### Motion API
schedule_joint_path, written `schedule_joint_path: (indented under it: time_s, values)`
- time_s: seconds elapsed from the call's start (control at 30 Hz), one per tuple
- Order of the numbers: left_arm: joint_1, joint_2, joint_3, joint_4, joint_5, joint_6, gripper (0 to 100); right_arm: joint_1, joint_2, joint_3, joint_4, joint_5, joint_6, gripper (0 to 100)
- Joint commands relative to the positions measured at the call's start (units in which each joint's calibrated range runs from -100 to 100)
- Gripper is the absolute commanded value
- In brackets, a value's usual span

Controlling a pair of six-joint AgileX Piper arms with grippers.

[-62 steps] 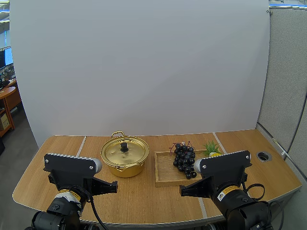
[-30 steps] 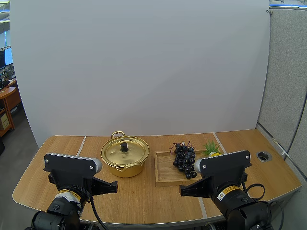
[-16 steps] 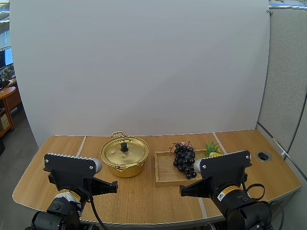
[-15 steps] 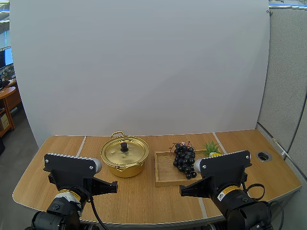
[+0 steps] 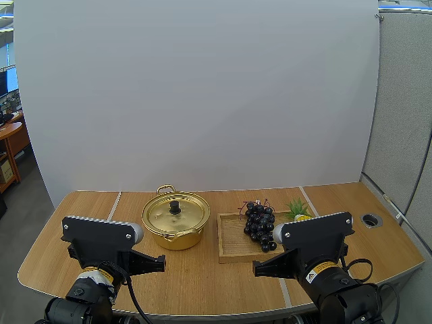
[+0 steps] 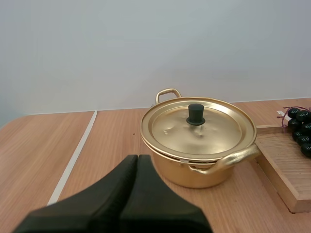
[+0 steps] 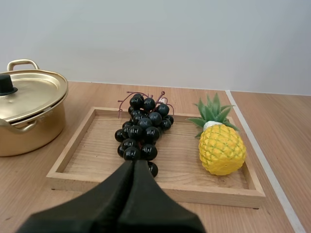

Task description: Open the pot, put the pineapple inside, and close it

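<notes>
The left gripper (image 6: 137, 158) has its two black fingers pressed together into one wedge with nothing between them, aimed at the gold pot (image 6: 194, 170). The right gripper (image 7: 134, 164) is clenched on nothing in the same way, facing the wooden tray (image 7: 160, 190). The lid (image 6: 218, 131) sits on the pot, so I'd say opening it is the step in hand and not yet begun. To do it well, the left fingers should spread before reaching in, pinch the black knob (image 6: 196, 114) squarely, then lift straight up so the pot doesn't drag, and set the lid on bare table (image 6: 39, 155). The pineapple (image 7: 222, 149) waits in the tray near the grapes (image 7: 141, 133), not touching them, its crown toward the far side.
</notes>
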Motion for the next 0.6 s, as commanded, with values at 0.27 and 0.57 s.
schedule_joint_path:
  time_s: [0.27, 0.57]
  values:
    - [0.08, -0.3, -6.8, -0.7, -1.4, -0.3, 0, -0.3, -0.3, -4.8, 0.5, 0.5, -0.5, 0]
    - [0.08, -0.3, -20.5, -0.5, -1.4, 0.5, 0, -0.3, -0.3, -19.7, 0.5, 9.4, -0.5, 0]
